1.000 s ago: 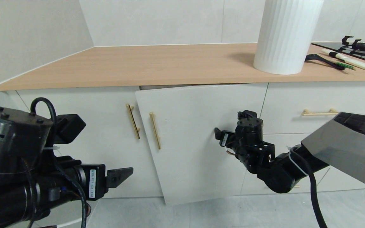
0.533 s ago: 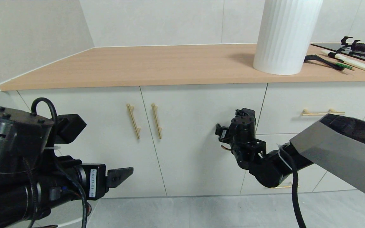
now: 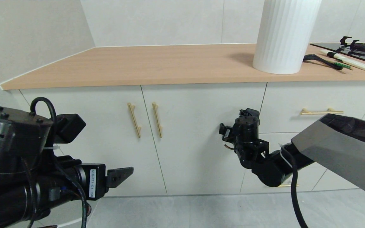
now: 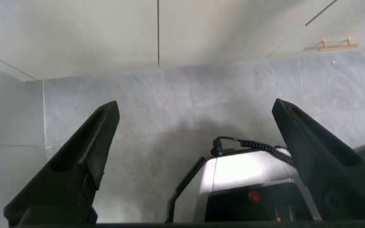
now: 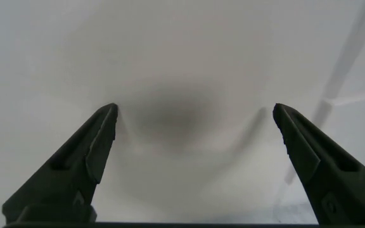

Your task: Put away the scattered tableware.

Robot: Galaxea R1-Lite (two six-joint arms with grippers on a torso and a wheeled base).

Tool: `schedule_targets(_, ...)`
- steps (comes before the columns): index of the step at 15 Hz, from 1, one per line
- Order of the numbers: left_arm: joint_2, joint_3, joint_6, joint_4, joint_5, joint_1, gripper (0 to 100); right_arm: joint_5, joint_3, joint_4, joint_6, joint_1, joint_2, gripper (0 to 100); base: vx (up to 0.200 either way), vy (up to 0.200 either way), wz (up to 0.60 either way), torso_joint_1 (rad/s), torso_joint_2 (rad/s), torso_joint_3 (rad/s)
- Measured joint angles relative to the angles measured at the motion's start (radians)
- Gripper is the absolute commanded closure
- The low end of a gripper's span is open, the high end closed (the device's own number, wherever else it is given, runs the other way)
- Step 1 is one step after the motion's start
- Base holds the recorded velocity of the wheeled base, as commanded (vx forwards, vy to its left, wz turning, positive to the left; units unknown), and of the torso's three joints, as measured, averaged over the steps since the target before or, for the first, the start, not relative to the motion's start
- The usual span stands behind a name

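Head view, item list. Scattered tableware (image 3: pixel 349 61): long utensils lay on the desk (image 3: pixel 157 63) at upper right of the frame, beside a white ribbed vessel (image 3: pixel 284 34); none stowed. Cabinet door (image 3: pixel 198 136), centre: sat flush. Right gripper (image 3: pixel 223 130), centre right: faced that door's panel, very near; contact could not be told. Its fingers (image 5: pixel 100 139) stood wide apart, holding nothing. Left gripper (image 4: pixel 194 111), lower left: fingers likewise spread, empty, over the floor (image 4: pixel 170 95). Step judged: leaving the closed door. Done well: draw back square to the panel, clear of the brass handles (image 3: pixel 157 119), then rise toward the utensils
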Motion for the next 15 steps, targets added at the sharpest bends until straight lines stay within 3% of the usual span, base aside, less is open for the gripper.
schedule_targets(2,0.0,0.0,0.0,-0.001,0.0,0.0,0,0.12,0.113,0.01,0.0,0.021,-0.066,0,0.0,0.0,0.0,0.0,0.0,0.0)
schedule_targets(5,-0.006,0.0,-0.001,-0.003,-0.001,0.0,0,0.406,0.324,0.023,-0.014,0.037,-0.226,0,0.0,0.0,0.0,0.0,0.0,0.0)
schedule_targets(6,-0.015,0.0,-0.001,-0.008,0.0,0.001,0,0.428,0.371,0.032,-0.033,0.038,-0.283,0,0.0,0.0,0.0,0.0,0.0,0.0)
schedule_targets(11,-0.153,0.005,0.016,-0.06,0.002,0.069,0,0.343,0.54,0.122,-0.209,0.01,-0.622,0,0.0,0.0,0.0,0.0,0.0,0.0)
schedule_targets(13,-0.254,0.022,0.059,-0.062,0.003,0.13,0,0.299,0.589,0.197,-0.241,-0.011,-0.791,0,0.0,0.0,0.0,0.0,0.0,0.0)
schedule_targets(15,-0.387,0.056,0.124,-0.063,0.002,0.2,0,0.27,0.643,0.268,-0.274,-0.036,-0.979,0,0.0,0.0,0.0,0.0,0.0,0.0)
